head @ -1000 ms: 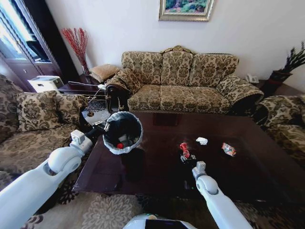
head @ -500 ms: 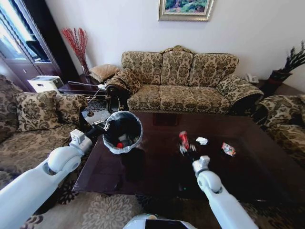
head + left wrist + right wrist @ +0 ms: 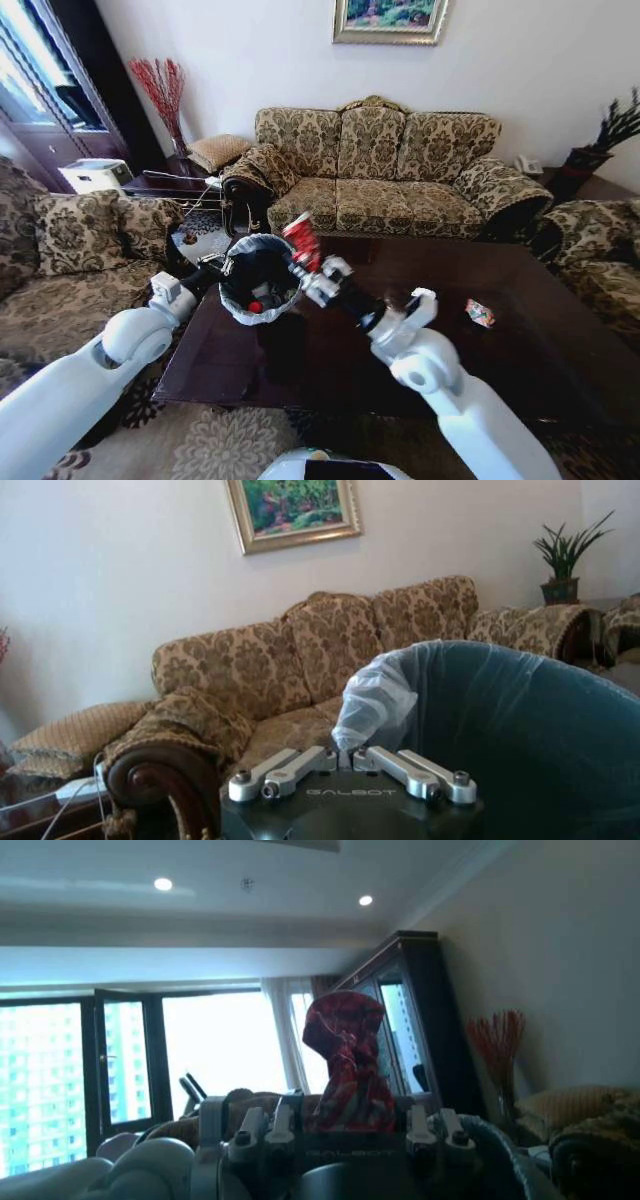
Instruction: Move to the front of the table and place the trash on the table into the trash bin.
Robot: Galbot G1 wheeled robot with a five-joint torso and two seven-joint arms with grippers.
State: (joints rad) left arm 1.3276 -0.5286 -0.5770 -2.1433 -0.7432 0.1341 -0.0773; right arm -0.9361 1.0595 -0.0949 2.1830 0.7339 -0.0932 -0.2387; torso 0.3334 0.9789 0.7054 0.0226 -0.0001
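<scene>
The trash bin (image 3: 243, 303), round and dark with a whitish bag over its rim, hangs over the table's (image 3: 330, 350) left end. My left gripper (image 3: 217, 265) is shut on its rim; in the left wrist view the gripper (image 3: 350, 759) pinches the bag's folded edge beside the bin (image 3: 520, 727). My right gripper (image 3: 309, 263) is shut on a red crumpled wrapper (image 3: 301, 242), held upright just above the bin's right rim. In the right wrist view the red wrapper (image 3: 345, 1065) stands up between the gripper's (image 3: 345, 1131) jaws. A multicoloured wrapper (image 3: 479, 313) lies on the table at the right.
A patterned sofa (image 3: 385, 170) stands behind the table, another sofa (image 3: 80, 270) at the left and an armchair (image 3: 600, 250) at the right. Some trash lies inside the bin, including a red piece (image 3: 252, 305). A patterned rug (image 3: 210, 445) lies before the table's front edge.
My right gripper lifted the red wrapper off the table's middle and swung it left and up to the bin's rim. The left arm and bin stayed put.
</scene>
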